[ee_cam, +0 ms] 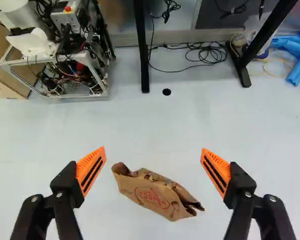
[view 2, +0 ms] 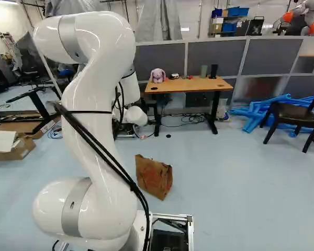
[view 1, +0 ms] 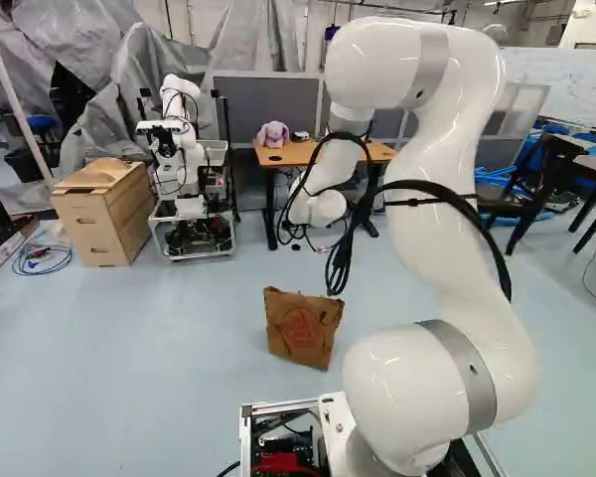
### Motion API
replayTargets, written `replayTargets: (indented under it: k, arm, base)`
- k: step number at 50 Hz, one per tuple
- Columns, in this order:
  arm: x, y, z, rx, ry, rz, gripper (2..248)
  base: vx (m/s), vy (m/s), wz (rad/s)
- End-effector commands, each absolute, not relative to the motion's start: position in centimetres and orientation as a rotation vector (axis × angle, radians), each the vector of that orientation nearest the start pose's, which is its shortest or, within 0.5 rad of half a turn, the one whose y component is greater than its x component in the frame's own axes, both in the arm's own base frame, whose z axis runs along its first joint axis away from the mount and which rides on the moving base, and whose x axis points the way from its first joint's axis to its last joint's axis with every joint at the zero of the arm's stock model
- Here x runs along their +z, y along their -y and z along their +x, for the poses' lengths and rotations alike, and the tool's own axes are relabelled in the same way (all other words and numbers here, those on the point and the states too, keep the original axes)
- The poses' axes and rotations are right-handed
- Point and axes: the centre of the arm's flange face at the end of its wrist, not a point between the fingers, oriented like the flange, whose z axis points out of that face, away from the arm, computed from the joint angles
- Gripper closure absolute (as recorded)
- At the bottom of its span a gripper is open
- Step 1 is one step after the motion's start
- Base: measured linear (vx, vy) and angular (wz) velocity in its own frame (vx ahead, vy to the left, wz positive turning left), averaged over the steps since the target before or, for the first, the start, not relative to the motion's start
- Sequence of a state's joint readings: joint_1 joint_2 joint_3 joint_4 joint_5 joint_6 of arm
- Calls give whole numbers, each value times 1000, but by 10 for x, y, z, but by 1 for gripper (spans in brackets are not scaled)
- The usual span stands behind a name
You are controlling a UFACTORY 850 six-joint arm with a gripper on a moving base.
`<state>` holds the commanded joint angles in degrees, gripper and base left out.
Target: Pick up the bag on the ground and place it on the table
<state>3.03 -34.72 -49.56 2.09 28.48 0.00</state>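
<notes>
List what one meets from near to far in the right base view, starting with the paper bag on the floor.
Brown paper bag → wood-topped table → grey partition → blue bins on the shelving behind it.

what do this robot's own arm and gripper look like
The arm is glossy white, with thick, rounded segments and silver-grey bands. Black cables run along its outside, and a thin black strap crosses the arm. The gripper has two black, jointed fingers with visible bolts, ending in orange, wedge-shaped pads marked by dark slots.
</notes>
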Motion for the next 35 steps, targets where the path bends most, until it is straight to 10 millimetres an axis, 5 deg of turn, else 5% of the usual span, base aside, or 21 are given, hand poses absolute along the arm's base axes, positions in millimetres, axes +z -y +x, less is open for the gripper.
replayTargets:
  k: [17, 35]
  arm:
    - [213, -26, 562, -990, -38, -2969, 3]
    - [182, -26, 566, -785, -97, -3029, 3]
  base:
    - [0, 0, 0]
    - [0, 0, 0]
